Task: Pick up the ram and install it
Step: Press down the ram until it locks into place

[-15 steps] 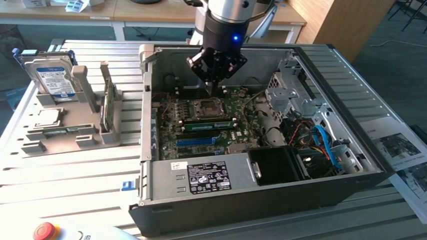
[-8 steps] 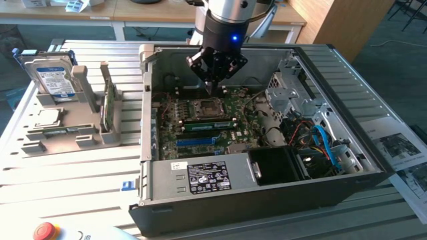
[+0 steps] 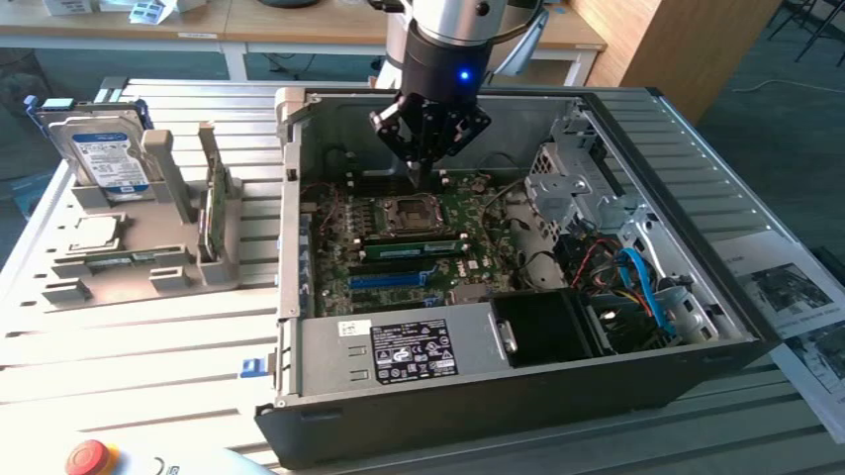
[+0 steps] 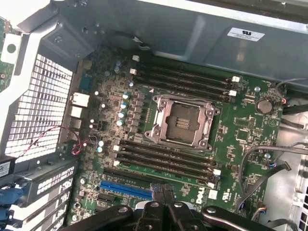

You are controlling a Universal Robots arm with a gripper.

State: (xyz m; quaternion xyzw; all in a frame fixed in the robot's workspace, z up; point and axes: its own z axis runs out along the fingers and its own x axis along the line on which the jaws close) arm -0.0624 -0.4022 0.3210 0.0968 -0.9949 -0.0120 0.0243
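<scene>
Pincer (image 3: 420, 170) closed tight — empty — above the motherboard (image 3: 396, 242).

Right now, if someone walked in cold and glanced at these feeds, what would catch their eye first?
First, the open computer case with the green motherboard exposed inside, the empty CPU socket at its middle. Next, the gripper, shut and holding nothing, poised over the board just beyond the socket. Then the ram, lying lengthwise in the grey holder at the exterior view's left, in front of the CPU.
</scene>
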